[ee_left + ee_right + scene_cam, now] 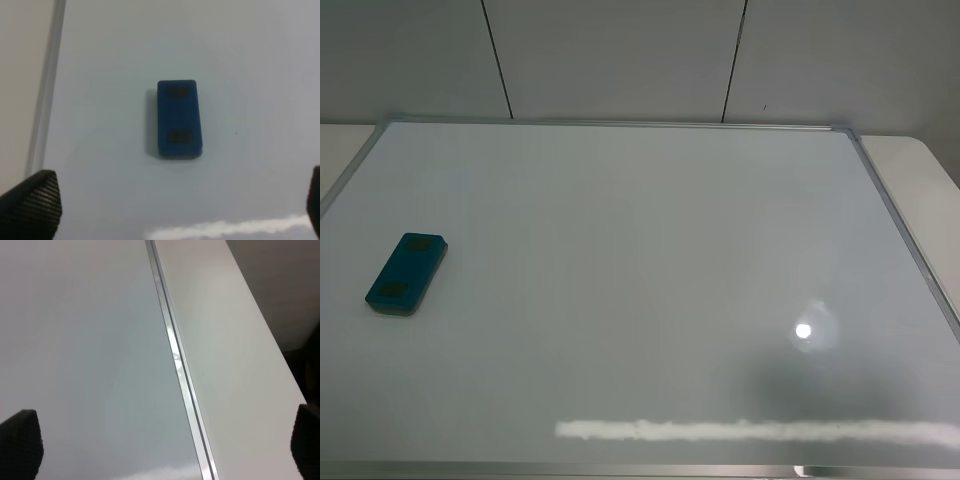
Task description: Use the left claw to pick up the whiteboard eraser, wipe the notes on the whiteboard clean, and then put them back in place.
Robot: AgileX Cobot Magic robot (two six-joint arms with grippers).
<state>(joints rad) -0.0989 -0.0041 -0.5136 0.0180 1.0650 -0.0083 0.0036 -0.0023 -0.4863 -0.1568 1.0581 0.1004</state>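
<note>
The teal-blue whiteboard eraser (407,273) lies flat on the left part of the whiteboard (640,250), with two dark spots on its top. In the left wrist view the eraser (179,119) lies on the board well away from my left gripper (175,200), whose two black fingertips (32,202) stand wide apart at the picture's corners, open and empty. My right gripper (165,445) is open and empty over the board's right frame edge (175,360). No arm shows in the high view. No black marker notes show on the board.
A white glare streak (750,430) runs along the board's near edge and a round light spot (804,331) lies at the right. White table (920,190) shows beyond the right frame, and a grey wall stands behind.
</note>
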